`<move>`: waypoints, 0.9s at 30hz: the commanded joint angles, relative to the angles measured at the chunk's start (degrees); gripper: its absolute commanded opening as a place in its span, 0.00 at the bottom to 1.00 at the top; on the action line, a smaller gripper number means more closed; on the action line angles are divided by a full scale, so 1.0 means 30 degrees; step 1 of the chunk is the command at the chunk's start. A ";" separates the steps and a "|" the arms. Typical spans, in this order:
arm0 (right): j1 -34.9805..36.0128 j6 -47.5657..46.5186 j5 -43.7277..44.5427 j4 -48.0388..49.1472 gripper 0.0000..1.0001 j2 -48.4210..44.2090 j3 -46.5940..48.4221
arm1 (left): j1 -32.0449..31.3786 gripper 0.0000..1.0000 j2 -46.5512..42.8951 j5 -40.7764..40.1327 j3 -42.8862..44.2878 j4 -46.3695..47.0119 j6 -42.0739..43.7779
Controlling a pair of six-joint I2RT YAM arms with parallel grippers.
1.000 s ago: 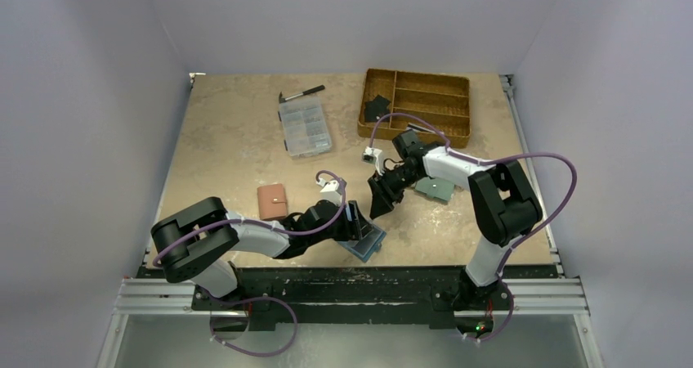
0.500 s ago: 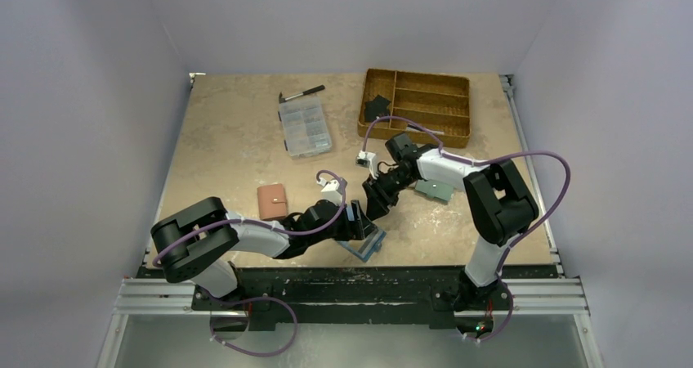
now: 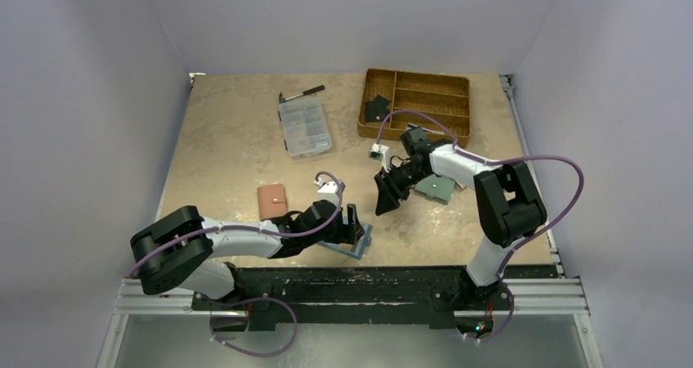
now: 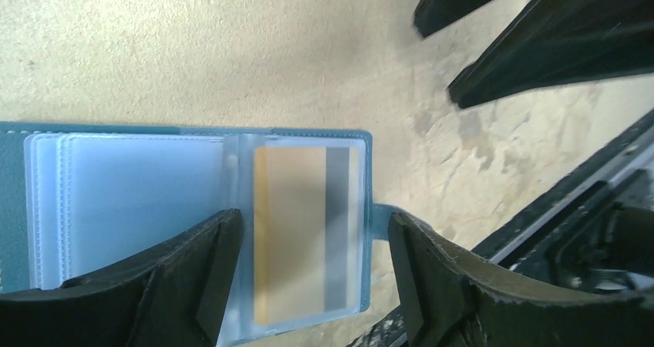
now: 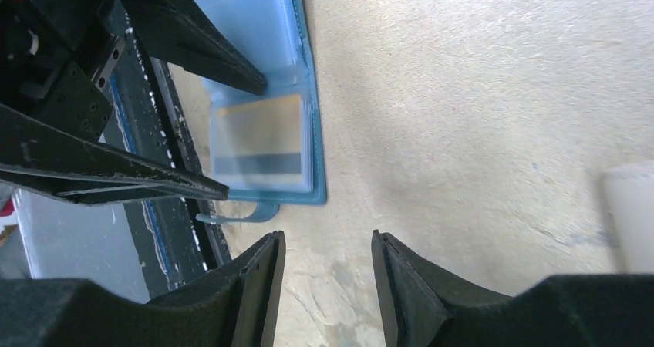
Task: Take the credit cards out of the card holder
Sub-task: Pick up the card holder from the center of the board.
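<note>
Find the holder (image 4: 11,200) spread open and flat on the table (image 4: 193,46), right at the near edge, lighter inside facing up, snap tab (image 4: 383,212) poking out toward the rail (image 4: 555,200). Note one tan card (image 4: 291,231) with a grey stripe, tucked in the clear sleeve (image 4: 308,148) of the tab-side half; no sign of other cards, though possibly hidden behind the frosted sleeves (image 4: 139,200) of the other half, too cloudy to tell. Read the left gripper (image 4: 315,222) as released: jaws spread wide, straddling the card's sleeve, one finger (image 4: 185,285) over the frosted sleeves, the other beyond the tab, clasping nothing. Read the right gripper (image 5: 328,239) as released too, jaws parted over bare table a little farther out, nothing between them, aimed toward the holder. Expect a light, thin, stiff card, slick on both faces, hugged snugly by soft plastic with a tendency to cling and drag. Expect a limp, light holder, likely to slide or lift along with the card unless pinned. Best hold, by this judgement: press one finger on the frosted half to anchor the holder, then pinch the card by the edge at the sleeve's mouth, thin edge between the pads, pulling straight along the sleeve. Beware bending the card or flipping the holder off the near edge
</note>
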 commanded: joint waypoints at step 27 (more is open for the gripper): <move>-0.0433 -0.1134 -0.0775 -0.0661 0.53 -0.1583 0.0601 | -0.2859 0.75 0.4552 -0.4105 0.6727 -1.1562 0.1008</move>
